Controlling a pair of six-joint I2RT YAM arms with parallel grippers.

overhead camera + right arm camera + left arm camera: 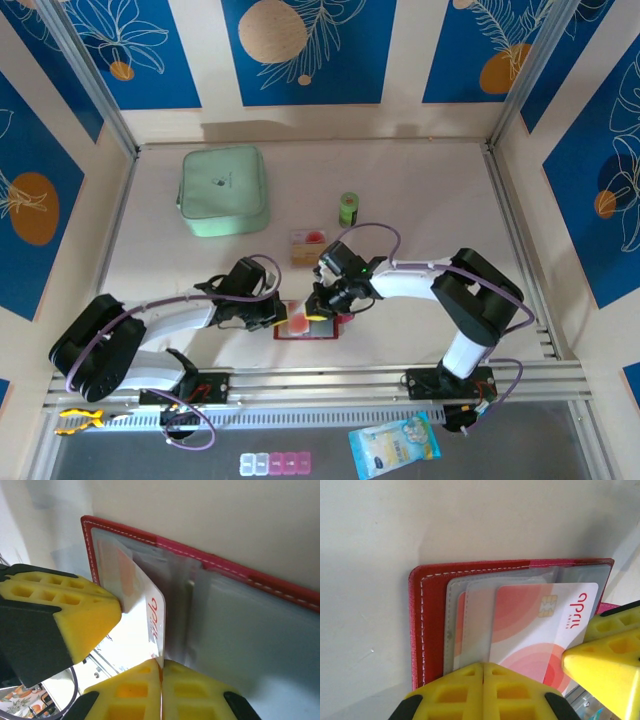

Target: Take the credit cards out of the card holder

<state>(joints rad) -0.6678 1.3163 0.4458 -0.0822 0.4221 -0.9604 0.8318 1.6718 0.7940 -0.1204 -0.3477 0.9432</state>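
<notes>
1. Card holder (312, 335): red and leather-look, with white stitching along its border. It lies open and flat on the pale table (420, 200), near the front edge at the middle, between the two grippers.
2. Greyish clear sleeves (452, 625) overlap one another inside it.
3. A white card (535, 625) with pink-red circles, a gold chip and red lettering sticks partly out of one sleeve.
4. The right gripper (161, 672) is clamped on that card. The card's thin edge runs into the seam between its yellow fingers.
5. The left gripper (482, 672) is closed, its yellow fingers pressed together. Its tips sit over the sleeves' near edge, just beside the card. Whether they pin the holder down cannot be told.
6. The left arm reaches low from its base at the front left toward the centre. The right arm rises from the front right to a raised elbow, and its forearm runs leftward. The two wrists meet over the holder.
7. Farther back, near the holder, lie two loose cards (308, 247), touching each other. Behind them stands a small green container (348, 207). A mint-green zip case (224, 190) sits well apart at the back left.
</notes>
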